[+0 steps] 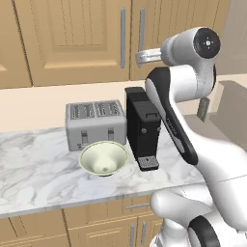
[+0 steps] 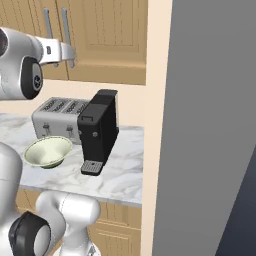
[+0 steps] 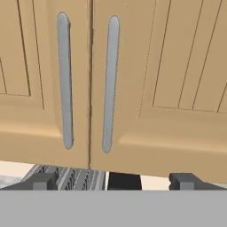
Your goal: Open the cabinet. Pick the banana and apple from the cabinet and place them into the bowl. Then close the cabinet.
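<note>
Step in hand, as I judge it: reach for a handle to open the cabinet [image 3: 133, 66]. Both doors are closed, seam tight.

Gripper [image 3: 113, 181]: jaws spread wide, nothing between them. In the hand view the two fingertips [image 3: 42, 181] rise at the bottom edge; the two bar handles stand above and ahead of the jaws, both between the fingertips' lines. Left handle [image 3: 64, 80] lies slightly nearer the left tip, right handle [image 3: 111, 84] close to the midline. No contact visible; the gripper looks near but apart from the doors.

To do it well (judgement): choose one bar, probably the right handle since it sits nearest centre; lift so the jaws straddle its mid-length, not its lower end; close across the bar, then pull along the door's arc, hinge on the outer side. With both bars just beside each other, a wide-open jaw could catch both, so shift sideways first.

Bowl [image 1: 103, 157]: on the marble counter [image 1: 34, 169], below and well apart from the jaws, just in front of the toaster [image 1: 95, 123] and beside the black coffee machine [image 1: 142, 128].

Hidden or unclear:
- Banana and apple: behind the closed doors, presumably.
- Fingertip-to-door gap: cannot tell exactly.
- Cabinet tops cut off; arm covers part of the right door in the left base view.
</note>
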### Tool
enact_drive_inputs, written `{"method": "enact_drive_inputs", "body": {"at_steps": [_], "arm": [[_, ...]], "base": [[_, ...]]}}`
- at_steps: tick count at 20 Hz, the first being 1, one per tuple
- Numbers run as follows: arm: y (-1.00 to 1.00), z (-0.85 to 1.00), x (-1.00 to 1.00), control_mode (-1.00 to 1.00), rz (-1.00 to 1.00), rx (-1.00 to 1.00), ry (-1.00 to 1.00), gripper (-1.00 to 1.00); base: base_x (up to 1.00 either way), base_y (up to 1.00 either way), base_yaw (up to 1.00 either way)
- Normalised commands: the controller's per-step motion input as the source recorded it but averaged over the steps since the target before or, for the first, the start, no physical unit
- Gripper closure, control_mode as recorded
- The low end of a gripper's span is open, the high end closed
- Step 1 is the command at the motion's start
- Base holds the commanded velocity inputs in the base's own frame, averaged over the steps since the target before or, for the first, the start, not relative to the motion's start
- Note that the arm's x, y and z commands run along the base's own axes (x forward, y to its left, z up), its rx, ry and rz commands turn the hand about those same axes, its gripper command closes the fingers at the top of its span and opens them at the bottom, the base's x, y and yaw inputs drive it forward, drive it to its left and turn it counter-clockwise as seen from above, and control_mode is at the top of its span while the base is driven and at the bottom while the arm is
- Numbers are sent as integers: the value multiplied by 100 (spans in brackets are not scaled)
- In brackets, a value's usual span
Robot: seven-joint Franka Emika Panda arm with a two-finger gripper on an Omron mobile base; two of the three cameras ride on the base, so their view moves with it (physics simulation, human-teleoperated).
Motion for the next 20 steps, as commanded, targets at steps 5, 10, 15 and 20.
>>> {"method": "enact_drive_inputs", "body": {"at_steps": [5,10,15,20], "arm": [[0,0,29,-100,0,0,0,-100],[0,0,40,-100,0,0,0,-100],[1,0,36,-100,0,0,0,-100],[8,0,35,-100,0,0,0,-100]], "base": [[0,0,0],[0,0,0],[0,0,0],[0,0,0]]}}
